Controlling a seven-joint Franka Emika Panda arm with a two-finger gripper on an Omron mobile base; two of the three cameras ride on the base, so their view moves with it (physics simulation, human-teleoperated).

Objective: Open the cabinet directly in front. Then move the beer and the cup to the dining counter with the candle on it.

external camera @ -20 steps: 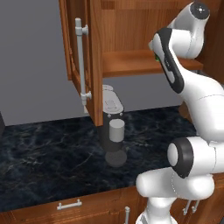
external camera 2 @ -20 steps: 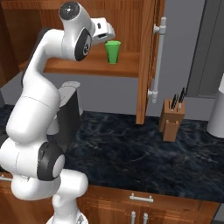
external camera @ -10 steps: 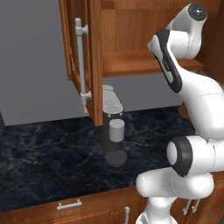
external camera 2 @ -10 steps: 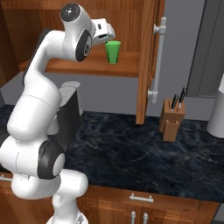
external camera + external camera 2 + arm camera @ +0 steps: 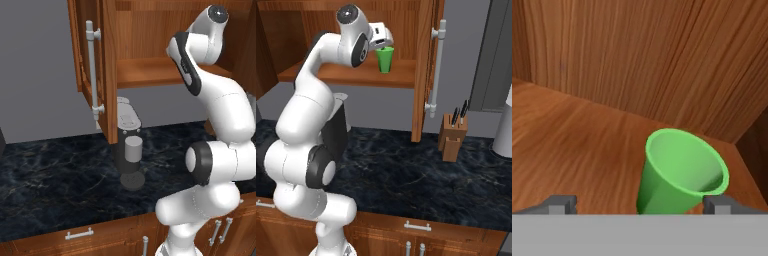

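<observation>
Reddish cabinet shelf (image 5: 572, 145) bears your green cup (image 5: 679, 175), upright, light, smooth, tapered; gripper (image 5: 639, 204) gapes empty above it; clasp its lower wall.

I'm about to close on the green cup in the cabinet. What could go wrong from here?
1. In the hand view the cup sits off-centre between the open gripper fingers, close to the right fingertip; closing may push or tip it rather than grip it.
2. It stands near the shelf's front edge, so a knock could send it onto the black counter.
3. Pulling out, the arm could clip the open cabinet door.
</observation>
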